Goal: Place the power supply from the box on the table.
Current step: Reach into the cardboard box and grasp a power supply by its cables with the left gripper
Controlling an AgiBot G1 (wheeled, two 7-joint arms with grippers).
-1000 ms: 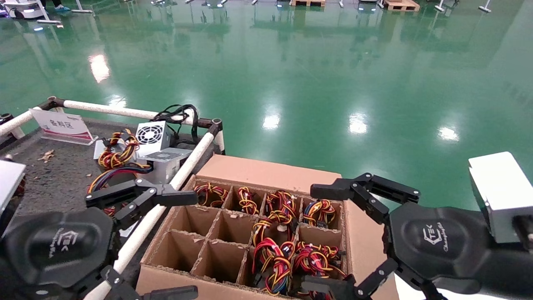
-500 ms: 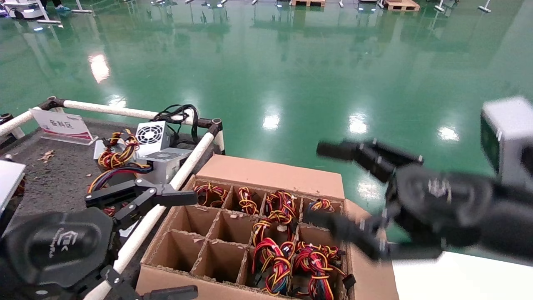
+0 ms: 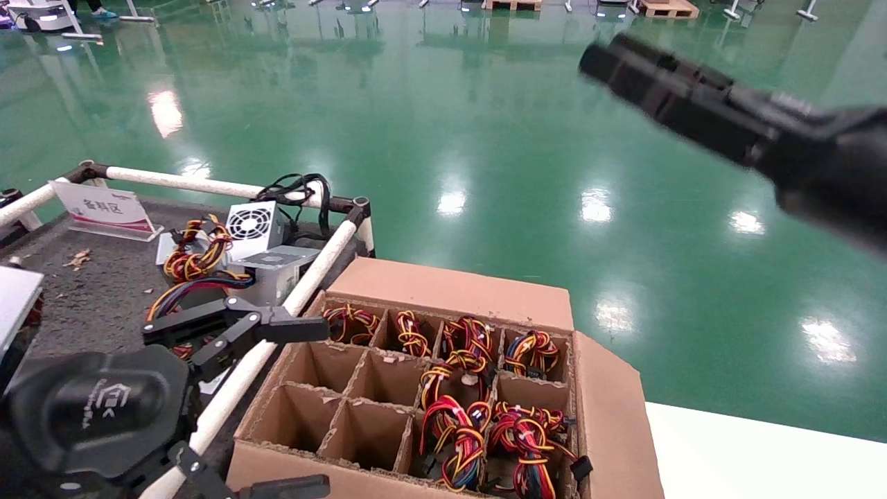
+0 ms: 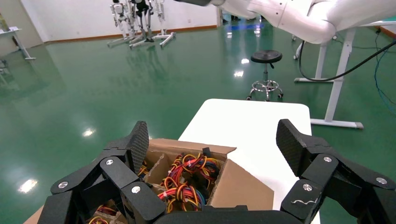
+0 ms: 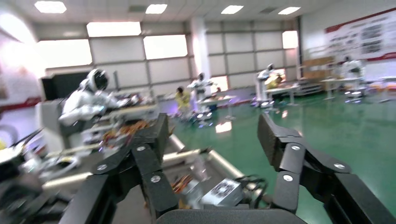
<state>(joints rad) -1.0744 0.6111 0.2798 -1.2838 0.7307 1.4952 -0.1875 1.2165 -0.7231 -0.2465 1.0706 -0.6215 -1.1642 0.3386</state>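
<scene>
The box (image 3: 450, 287) is a brown carton with a divider grid. Its left cells are empty except in the far row, and red-yellow wire bundles (image 3: 457, 430) fill the right cells, hiding the body of any power supply below them. My left gripper (image 3: 322, 405) hangs open and empty over the box's left edge by the white pipe rail (image 3: 305, 284). In the left wrist view the left gripper (image 4: 215, 149) looks across the wires (image 4: 184, 179). My right gripper (image 3: 665, 76) is raised high at the upper right. In its own view the right gripper (image 5: 212, 135) is open and empty.
On the dark grey table (image 3: 104, 298) lie a grey unit (image 3: 277, 267) and a unit with a ring fan grille (image 3: 253, 222), both trailing wires, plus a sign card (image 3: 104, 206). A smooth white tabletop (image 3: 762, 450) lies to the right of the box.
My right gripper has swung up from beside the box's right side to high at the upper right. The left arm has not moved.
</scene>
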